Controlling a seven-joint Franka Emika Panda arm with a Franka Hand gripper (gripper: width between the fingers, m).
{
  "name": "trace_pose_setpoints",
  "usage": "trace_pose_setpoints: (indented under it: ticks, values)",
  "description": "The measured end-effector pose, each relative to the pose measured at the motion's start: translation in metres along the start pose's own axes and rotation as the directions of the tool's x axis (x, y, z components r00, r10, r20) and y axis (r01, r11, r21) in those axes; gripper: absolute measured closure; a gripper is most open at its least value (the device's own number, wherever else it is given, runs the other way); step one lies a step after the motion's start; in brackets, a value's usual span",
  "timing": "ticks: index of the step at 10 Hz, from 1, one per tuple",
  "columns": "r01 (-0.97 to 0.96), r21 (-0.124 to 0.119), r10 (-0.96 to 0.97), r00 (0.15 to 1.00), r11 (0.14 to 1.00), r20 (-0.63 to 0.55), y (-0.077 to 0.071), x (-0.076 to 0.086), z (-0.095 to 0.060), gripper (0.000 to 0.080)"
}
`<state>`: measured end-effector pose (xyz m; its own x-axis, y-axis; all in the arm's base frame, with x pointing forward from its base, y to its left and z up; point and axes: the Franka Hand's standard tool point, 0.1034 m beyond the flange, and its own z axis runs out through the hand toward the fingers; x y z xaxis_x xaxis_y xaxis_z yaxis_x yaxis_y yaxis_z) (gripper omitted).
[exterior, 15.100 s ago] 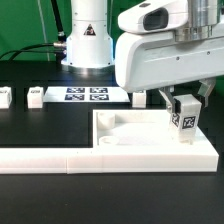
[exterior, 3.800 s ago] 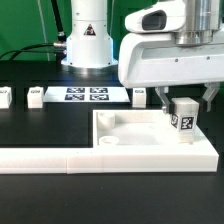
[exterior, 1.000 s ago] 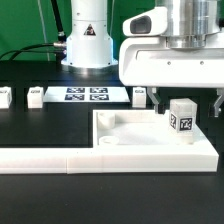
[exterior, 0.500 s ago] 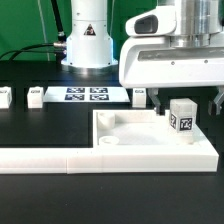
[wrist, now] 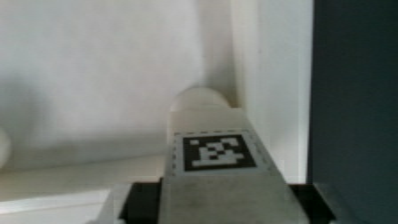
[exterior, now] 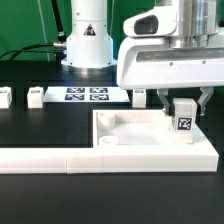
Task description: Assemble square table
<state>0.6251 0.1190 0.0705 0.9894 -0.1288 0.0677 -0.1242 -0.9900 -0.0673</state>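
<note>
Table leg [exterior: 184, 122], gripped by end effector [exterior: 185, 106]

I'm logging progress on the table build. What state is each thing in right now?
White plastic square tray-like tabletop: lying flat, rim up.
Short white tagged block leg: upright in the tabletop's corner, gripped.
Tool: closed on that leg.
Three other white block legs: loose on the black table, untouched.
Flat white marker board: lying flat.
</note>
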Motion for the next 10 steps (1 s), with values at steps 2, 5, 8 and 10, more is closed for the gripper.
trace_pose_setpoints:
  ticks: [2, 5, 8, 10]
  values:
    - [-0.028, 0.001, 0.028, 1.000, 1.000, -0.001, 0.0006, 0.0000, 0.0002, 0.0505]
    - [-0.341, 0.018, 0.342, 0.940, 0.940, -0.012, 0.0014, -0.0002, 0.0009, 0.0505]
    - [-0.653, 0.022, 0.653, 0.757, 0.757, -0.003, -0.0005, -0.0015, 0.0013, 0.0506]
    - [-0.799, 0.027, 0.799, 0.602, 0.601, 0.010, -0.0004, -0.0010, 0.0014, 0.0506]
